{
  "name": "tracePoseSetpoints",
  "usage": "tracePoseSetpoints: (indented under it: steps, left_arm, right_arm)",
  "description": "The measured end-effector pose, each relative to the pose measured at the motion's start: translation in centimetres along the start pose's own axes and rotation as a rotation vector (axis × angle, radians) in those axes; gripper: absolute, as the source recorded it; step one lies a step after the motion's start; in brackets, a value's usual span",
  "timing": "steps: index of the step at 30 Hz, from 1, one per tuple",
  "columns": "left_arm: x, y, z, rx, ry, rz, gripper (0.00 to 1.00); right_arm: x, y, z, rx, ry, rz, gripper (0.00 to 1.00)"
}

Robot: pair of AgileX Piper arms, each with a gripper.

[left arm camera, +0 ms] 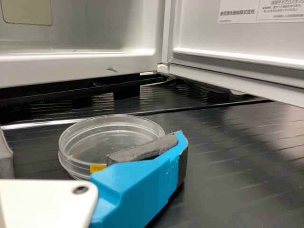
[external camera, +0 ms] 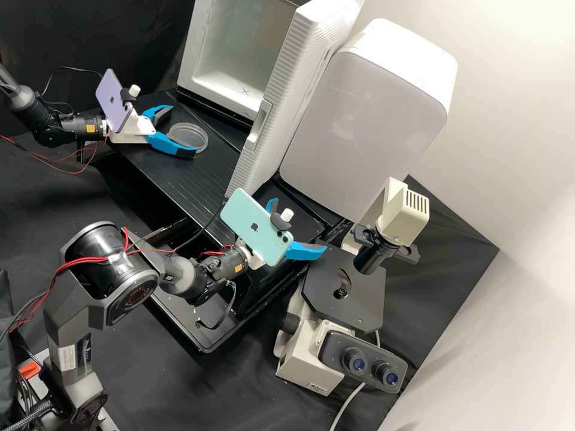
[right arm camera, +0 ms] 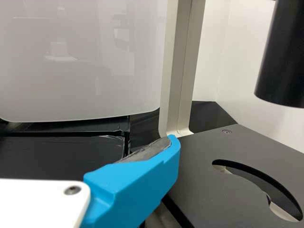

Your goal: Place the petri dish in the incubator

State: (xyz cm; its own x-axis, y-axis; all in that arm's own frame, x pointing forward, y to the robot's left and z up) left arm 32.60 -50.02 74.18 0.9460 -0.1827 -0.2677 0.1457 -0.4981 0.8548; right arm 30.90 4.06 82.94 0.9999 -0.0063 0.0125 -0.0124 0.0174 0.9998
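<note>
Looking down on the bench, the petri dish (external camera: 188, 136) lies on the black ribbed platform (external camera: 191, 179) just in front of the incubator (external camera: 218, 72). It is outside the open mouth, not yet in. The left gripper (external camera: 182, 131) is at the dish on the side away from the incubator's door (external camera: 287, 90), with its fingers spread and the dish at their tips. I can't tell whether either finger touches it. My worry is that the platform is smooth and the dish is light, so if one pad arrives first it could push the dish along instead of gripping it.

In the left wrist view, one blue finger (left arm camera: 142, 180) sits low beside the dish, and the incubator's white sill (left arm camera: 80, 66) rises as a step beyond it. The dish looks shallow and has a lid. A grip that is too high might catch only the lid and leave the base behind. If the dish is carried too low, it could catch on that sill and tip.

In the right wrist view, the blue finger (right arm camera: 137, 180) is by the microscope stage (right arm camera: 228, 166), in front of the closed white appliance beside the incubator. The right gripper (external camera: 298, 238) has its fingers apart, holds nothing, and is well away from the dish. If it swung toward the door it could jog it.
</note>
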Motion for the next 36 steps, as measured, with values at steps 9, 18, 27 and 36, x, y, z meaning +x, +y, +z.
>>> tracePoseSetpoints:
  steps: [9,18,27,36]
  left_arm:
    - [-0.01,0.1,-0.3,-0.019,0.03,0.01,0.0]
    - [-0.01,0.11,-0.33,-0.018,0.033,0.011,0.0]
    - [0.07,-0.09,-0.39,-0.018,0.033,0.011,0.0]
    - [0.07,-0.09,-0.39,-0.018,0.033,0.011,0.0]
  right_arm:
    - [0.0,0.0,0.0,0.0,0.0,0.0,1.0]
    - [0.0,0.0,0.0,0.0,0.0,0.0,1.0]
    - [0.0,0.0,0.0,0.0,0.0,0.0,1.0]
    - [0.0,0.0,0.0,0.0,0.0,0.0,1.0]
